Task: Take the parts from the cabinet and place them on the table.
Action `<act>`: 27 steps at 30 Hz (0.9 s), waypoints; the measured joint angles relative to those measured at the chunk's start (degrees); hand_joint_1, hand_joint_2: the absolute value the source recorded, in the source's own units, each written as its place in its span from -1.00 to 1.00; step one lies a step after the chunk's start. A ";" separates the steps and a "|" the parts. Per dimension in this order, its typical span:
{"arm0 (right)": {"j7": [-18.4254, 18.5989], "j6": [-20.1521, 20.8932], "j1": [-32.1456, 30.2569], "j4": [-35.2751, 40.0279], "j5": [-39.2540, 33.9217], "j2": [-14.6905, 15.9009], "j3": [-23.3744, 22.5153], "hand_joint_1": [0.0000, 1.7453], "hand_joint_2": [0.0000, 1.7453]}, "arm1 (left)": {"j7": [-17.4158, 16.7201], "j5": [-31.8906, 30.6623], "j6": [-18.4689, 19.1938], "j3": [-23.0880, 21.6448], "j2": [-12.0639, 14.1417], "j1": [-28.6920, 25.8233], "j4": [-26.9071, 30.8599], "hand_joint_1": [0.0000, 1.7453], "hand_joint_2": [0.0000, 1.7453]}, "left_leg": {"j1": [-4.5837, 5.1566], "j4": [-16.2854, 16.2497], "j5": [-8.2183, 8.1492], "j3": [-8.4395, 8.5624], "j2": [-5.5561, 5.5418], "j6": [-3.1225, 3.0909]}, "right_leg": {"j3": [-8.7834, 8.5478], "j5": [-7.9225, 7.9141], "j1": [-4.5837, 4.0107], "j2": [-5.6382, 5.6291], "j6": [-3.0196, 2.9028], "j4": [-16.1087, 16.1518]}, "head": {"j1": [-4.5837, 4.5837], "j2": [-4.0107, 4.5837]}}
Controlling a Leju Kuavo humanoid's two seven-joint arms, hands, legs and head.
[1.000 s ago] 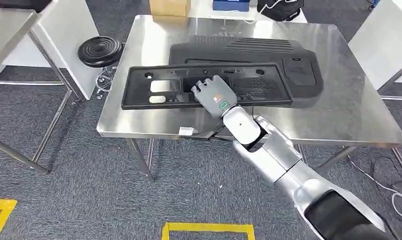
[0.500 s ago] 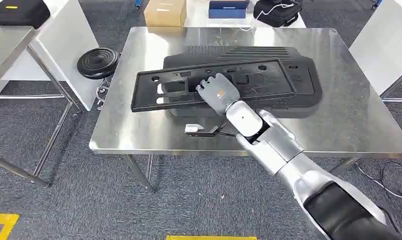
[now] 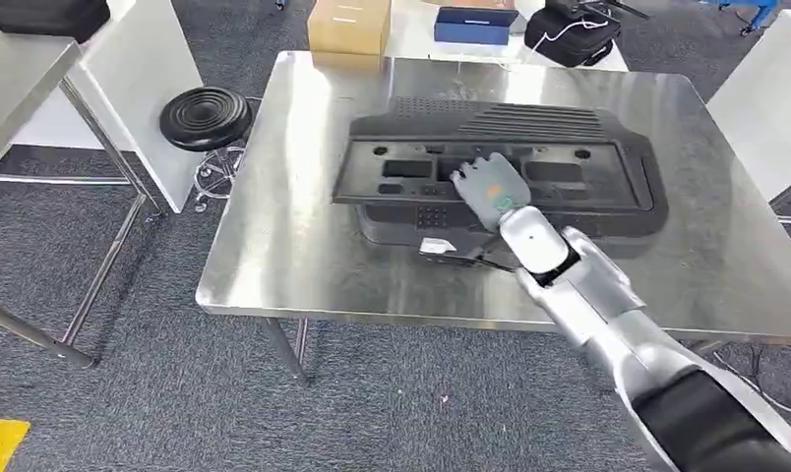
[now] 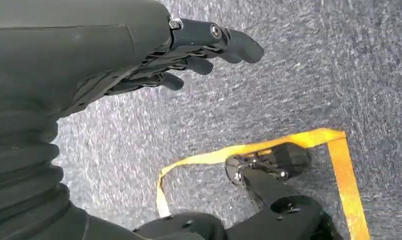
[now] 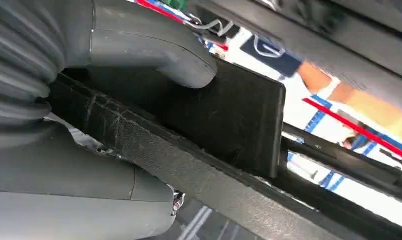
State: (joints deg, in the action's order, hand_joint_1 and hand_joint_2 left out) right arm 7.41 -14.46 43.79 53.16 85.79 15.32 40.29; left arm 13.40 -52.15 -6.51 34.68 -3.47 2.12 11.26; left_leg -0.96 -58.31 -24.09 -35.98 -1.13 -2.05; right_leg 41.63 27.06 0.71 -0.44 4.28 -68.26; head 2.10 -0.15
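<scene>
Black frame panel [image 3: 401, 182] gripped by right hand [image 3: 490, 184].

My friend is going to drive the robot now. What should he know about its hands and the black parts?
Right hand grips the black frame part, holding it over the big black panel that lies on the steel table.
Left hand hangs over the carpet, fingers apart, holding nothing.
Done: the panel is on the table.
Left: set the frame down and let go. Whether the frame already rests on the panel cannot be told.
</scene>
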 joint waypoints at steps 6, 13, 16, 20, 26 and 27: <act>-1.60 -6.68 -0.33 -1.82 -0.99 3.96 -3.98 1.00 1.00 | 0.13 -0.26 0.02 0.40 -0.02 0.07 0.00 -1.00 1.00 | 0.72 0.03 -1.38 0.78 -0.10 1.16 | -5.06 -4.74 -0.55 0.58 -1.54 11.68 | 0.13 0.00; -3.50 -14.41 -2.36 -4.13 -0.64 7.15 -6.93 1.00 1.00 | 0.13 -0.74 0.33 0.66 0.04 0.04 0.00 -1.00 1.00 | 0.30 -17.59 -8.90 -7.79 0.75 2.59 | -7.59 -3.32 -0.16 0.36 -4.22 11.95 | 0.26 0.00; -3.87 -14.83 -3.33 -4.90 -0.57 7.50 -7.20 1.00 1.00 | 0.13 -0.74 0.37 0.72 0.06 0.05 0.02 -1.00 1.00 | 0.33 -13.26 -3.99 -7.06 0.80 2.24 | -8.98 -2.31 -0.32 -0.09 -3.90 11.89 | 0.28 0.00; -3.87 -18.05 -3.48 -5.53 1.13 8.09 -7.96 1.00 1.00 | 0.15 -1.09 0.55 0.77 0.22 0.21 0.02 -1.00 1.00 | 0.73 -0.56 0.31 -0.65 0.68 1.01 | -9.69 -1.07 -0.80 -0.41 -2.89 11.61 | 0.13 0.00; -7.40 -25.06 -4.95 -4.68 2.73 9.56 -9.07 1.00 1.00 | 0.15 -1.88 0.94 0.79 0.13 0.43 0.02 -1.00 1.00 | 0.58 0.79 0.06 0.40 0.52 -0.59 | -5.58 2.12 -0.41 -0.08 -1.89 4.68 | -0.09 -0.02; -9.04 -25.10 -5.38 -4.11 2.45 9.67 -9.42 1.00 1.00 | 0.11 -2.03 0.98 0.81 0.11 0.52 0.02 -1.00 1.00 | 0.58 0.79 -0.13 0.46 0.51 -0.84 | -2.90 3.53 -0.37 -0.10 -2.08 0.15 | -0.11 0.00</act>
State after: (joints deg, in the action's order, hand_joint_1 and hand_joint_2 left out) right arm -1.63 -39.56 38.41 49.04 88.24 24.98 30.86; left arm 13.51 -54.18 -5.53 35.49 -3.36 2.64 11.28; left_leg -0.39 -57.52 -24.22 -35.53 -0.61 -2.89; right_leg 38.73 30.59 0.34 -0.54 2.20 -68.11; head 1.99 -0.15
